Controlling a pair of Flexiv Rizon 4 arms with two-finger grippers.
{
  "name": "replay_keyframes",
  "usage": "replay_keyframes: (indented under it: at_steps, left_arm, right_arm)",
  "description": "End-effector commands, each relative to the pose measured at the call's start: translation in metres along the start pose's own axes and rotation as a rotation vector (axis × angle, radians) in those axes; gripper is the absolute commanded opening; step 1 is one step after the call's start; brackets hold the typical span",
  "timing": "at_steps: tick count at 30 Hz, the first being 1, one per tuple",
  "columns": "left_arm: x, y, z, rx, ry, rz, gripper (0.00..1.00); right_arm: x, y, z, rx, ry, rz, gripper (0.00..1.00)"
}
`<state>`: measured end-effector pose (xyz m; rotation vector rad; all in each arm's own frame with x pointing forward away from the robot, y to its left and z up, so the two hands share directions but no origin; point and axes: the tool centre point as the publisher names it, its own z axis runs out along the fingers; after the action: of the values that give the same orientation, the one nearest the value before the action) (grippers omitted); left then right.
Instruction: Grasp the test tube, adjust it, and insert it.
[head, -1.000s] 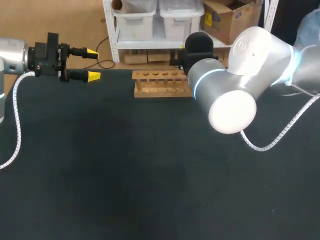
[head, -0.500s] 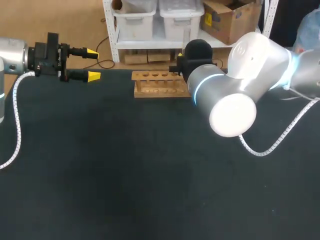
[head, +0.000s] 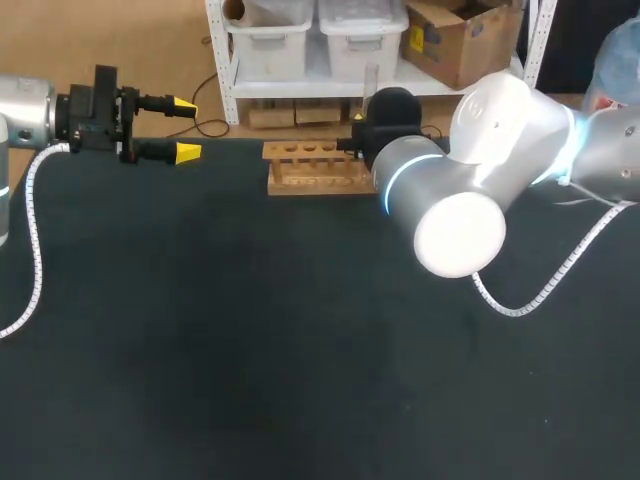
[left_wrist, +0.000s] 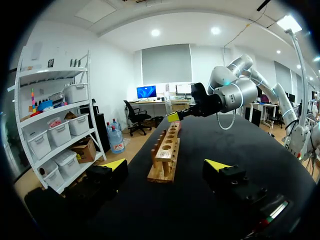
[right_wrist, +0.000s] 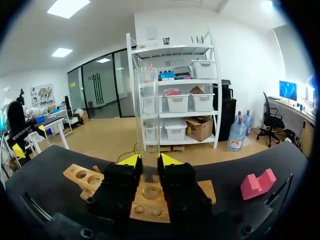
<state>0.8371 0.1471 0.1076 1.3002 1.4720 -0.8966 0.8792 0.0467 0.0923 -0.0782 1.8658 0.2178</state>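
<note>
Right tool (right_wrist: 149, 161) clamps upright test tube (right_wrist: 148, 110) | left tool (left_wrist: 166, 165) spread wide

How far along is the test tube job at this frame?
Grasp looks done: the right gripper is shut on the test tube, held upright. In hand: insertion, with the tube standing in a hole at the end of the wooden rack. Left: releasing it. The left gripper is open, away from the rack.
</note>
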Motion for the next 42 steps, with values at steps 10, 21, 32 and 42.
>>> replay_keyframes:
  at_steps: [10,21,32,42]
  left_arm:
    - [0.001,0.000,0.000,0.001,-0.001,0.001,1.00]
    - [0.001,0.000,0.000,0.001,-0.001,0.001,1.00]
    - [0.001,0.000,0.000,0.001,-0.001,0.001,1.00]
    - [0.001,0.000,0.000,0.001,-0.001,0.001,1.00]
  right_arm:
    - [0.000,-0.001,-0.002,-0.007,-0.007,-0.003,0.33]
    - [-0.001,-0.004,-0.007,0.006,-0.010,0.002,0.31]
    - [-0.002,-0.003,-0.011,0.009,-0.018,0.007,0.00]
    - [-0.005,-0.005,-0.014,0.023,-0.031,0.002,0.24]
